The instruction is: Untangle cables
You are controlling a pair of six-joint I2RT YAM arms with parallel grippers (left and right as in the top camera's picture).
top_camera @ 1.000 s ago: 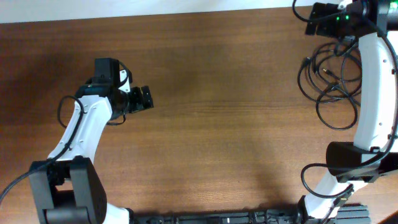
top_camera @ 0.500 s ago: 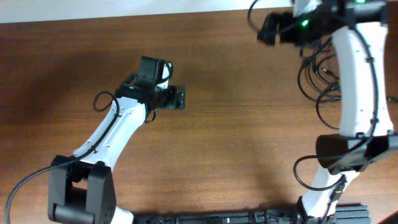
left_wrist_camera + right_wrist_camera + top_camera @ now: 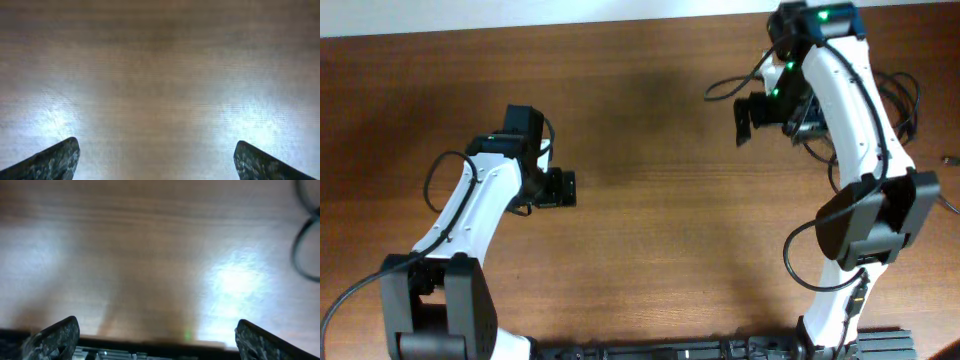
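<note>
Overhead, looped cables (image 3: 905, 100) lie half-hidden, axis unclear; left tool (image 3: 567, 188) and right tool (image 3: 745, 118) gape apart.

L gripper (image 3: 570, 188): 1 s ago it sat left of mid-table. Half a sec ago I'd swung it out twd the centre, elbow stretched. Now it's pulled back left and a bit nearer my base, arm folded again.

R gripper (image 3: 744, 120): 1 s ago it was up at the far R corner, beyond the cables (image 3: 295, 250). Then it slid left along the far edge. Now it's come in twd me, off the edge, over bare wood left of the pile. R forearm now crosses over most of the cables in the overhead view, so only bits show either side. Can't tell if the pile itself shifted.
</note>
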